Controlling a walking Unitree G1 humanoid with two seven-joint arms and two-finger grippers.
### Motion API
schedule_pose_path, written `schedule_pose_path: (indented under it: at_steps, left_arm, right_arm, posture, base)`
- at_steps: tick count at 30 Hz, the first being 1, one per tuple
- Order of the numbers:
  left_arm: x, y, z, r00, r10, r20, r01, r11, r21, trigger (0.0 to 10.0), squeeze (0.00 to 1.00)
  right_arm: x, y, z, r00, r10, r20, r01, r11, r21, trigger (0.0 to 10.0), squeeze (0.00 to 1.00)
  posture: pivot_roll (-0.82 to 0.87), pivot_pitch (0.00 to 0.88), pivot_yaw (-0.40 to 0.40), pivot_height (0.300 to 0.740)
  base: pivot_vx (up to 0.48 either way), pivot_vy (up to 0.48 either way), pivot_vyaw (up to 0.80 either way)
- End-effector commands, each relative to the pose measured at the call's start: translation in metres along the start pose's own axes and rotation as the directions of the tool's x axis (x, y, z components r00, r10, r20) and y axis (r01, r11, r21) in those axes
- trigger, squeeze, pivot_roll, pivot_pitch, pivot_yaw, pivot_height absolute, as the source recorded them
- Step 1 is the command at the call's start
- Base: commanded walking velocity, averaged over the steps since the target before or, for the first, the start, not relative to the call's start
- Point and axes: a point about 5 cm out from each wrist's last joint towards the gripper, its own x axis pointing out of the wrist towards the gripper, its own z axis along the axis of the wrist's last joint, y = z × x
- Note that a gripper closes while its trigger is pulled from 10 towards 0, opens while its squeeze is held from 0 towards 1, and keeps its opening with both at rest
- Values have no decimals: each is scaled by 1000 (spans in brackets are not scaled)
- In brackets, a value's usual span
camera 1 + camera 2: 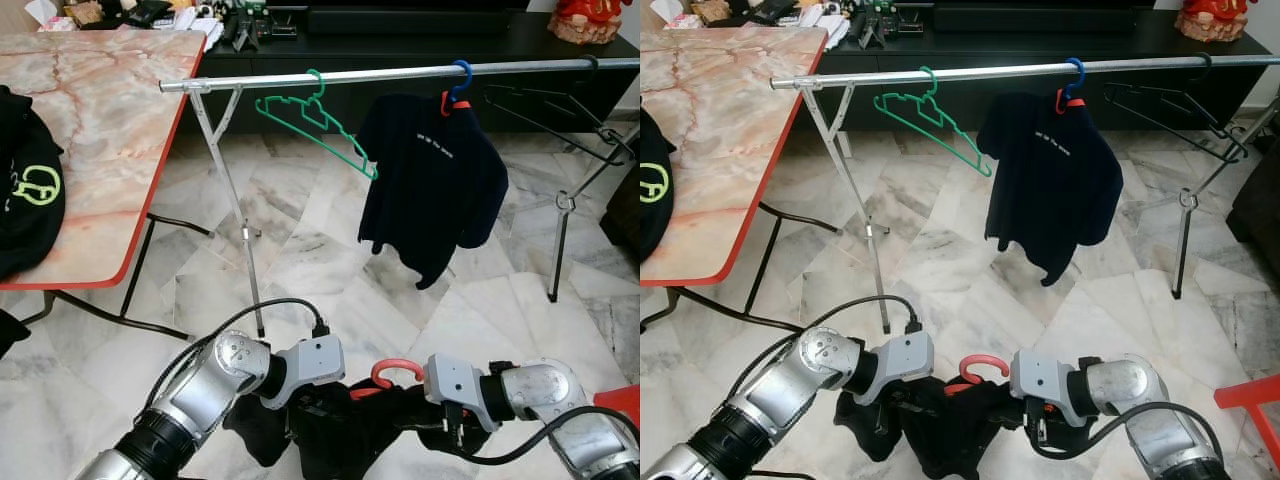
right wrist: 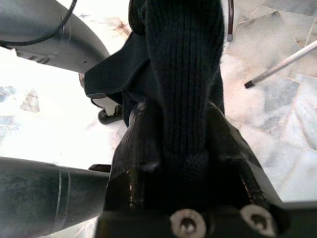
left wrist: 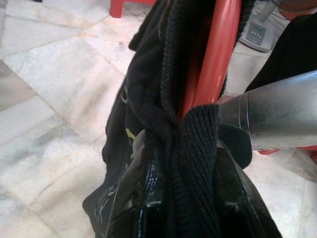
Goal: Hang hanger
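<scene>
Low in front of me I hold a black garment (image 1: 340,425) threaded on a red hanger (image 1: 397,372), whose hook sticks up between my two wrists. My left gripper (image 3: 190,198) is shut on a ribbed fold of the garment right beside the red hanger arm (image 3: 220,54). From the other side, my right gripper (image 2: 185,148) is shut on the ribbed fabric too. Farther ahead and higher, the silver clothes rail (image 1: 400,75) runs across the view.
The rail carries a green hanger (image 1: 310,115), a black T-shirt (image 1: 435,175) on a blue-hooked hanger (image 1: 460,72) and black hangers (image 1: 560,110) at the right. A marble-topped table (image 1: 100,130) with a black garment (image 1: 25,190) stands on the left. Red stool (image 1: 620,400) at right.
</scene>
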Motion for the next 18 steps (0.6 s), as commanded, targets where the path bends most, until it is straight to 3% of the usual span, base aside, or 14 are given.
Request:
schedule_pose_path:
  at_steps: [1,2,3,13,18]
  left_arm:
    - [9,-7,-4,999,-33,-15,33,999,-6,0,0]
    - [9,-7,-4,999,-29,-15,29,1000,-6,0,0]
    - [8,-6,-5,1000,-22,-16,21,1000,-6,0,0]
    - [-7,3,-23,998,66,-18,-68,994,-90,0,0]
    - [-14,12,-35,985,169,-40,-173,977,-125,0,0]
  right_arm:
    - [2,-5,15,998,-15,67,19,998,-60,10000,27]
    - [2,-5,16,997,-5,73,9,998,-55,10000,800]
    - [2,-5,17,997,-1,78,5,999,-52,10000,1000]
    - [1,-3,18,996,63,71,-59,997,-47,10000,1000]
    - [-2,4,12,993,120,20,-119,992,-41,10000,1000]
  posture:
    - [-77,221,0,740]
    - [-77,221,0,740]
    - [-72,219,-2,740]
    - [-72,217,2,740]
    - [-74,214,3,740]
  base:
    - [0,0,0]
    - [0,0,0]
    - [0,0,0]
    - [0,0,0]
    - [0,0,0]
